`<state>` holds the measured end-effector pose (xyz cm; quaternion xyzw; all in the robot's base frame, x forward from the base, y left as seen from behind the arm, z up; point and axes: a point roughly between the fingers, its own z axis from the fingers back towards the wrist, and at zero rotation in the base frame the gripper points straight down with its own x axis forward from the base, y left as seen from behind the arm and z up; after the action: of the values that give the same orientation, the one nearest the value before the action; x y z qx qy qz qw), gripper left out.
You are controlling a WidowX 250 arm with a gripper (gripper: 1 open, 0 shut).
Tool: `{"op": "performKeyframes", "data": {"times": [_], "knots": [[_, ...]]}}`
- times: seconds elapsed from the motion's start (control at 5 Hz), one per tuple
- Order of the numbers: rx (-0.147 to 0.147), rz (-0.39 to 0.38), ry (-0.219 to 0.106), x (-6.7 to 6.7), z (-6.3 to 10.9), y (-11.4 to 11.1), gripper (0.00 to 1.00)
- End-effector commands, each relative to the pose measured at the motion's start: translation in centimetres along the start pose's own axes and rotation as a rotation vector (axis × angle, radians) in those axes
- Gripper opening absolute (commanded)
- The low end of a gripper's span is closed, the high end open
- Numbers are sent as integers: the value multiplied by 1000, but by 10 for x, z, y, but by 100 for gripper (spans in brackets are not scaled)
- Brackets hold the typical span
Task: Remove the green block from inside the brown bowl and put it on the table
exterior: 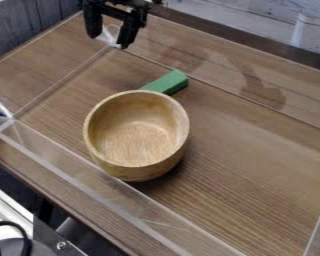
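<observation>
Though near block (166, 84), tool (109, 38) wide, empty.

Green block (166, 83): a small, flat, elongated rectangular piece, bright green, lying flat on the table (256, 150) outside the bowl, its long axis running diagonally. It sits below and to the right of the open gripper (112, 36), apart from it, with its lower-left end at the bowl's far rim; contact there cannot be judged. Brown bowl (136, 133): round, light-brown wood with visible grain and a thick rim, upright, interior bare, resting on the table well below the gripper. Table: dark brown wood-grain surface with plank lines, edged by low clear plastic walls.
</observation>
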<state>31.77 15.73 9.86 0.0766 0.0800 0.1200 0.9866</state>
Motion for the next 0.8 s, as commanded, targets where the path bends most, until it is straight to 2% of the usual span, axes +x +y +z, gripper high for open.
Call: {"op": "performKeyframes", "data": {"times": [0.0,0.2,0.4,0.6], "knots": [[-10,19,-7,13,19,4,100],[-50,-24,58,22,8,5,100],[-93,-117,127,27,0,4,100],[-111,-169,108,29,-8,6,100]]}}
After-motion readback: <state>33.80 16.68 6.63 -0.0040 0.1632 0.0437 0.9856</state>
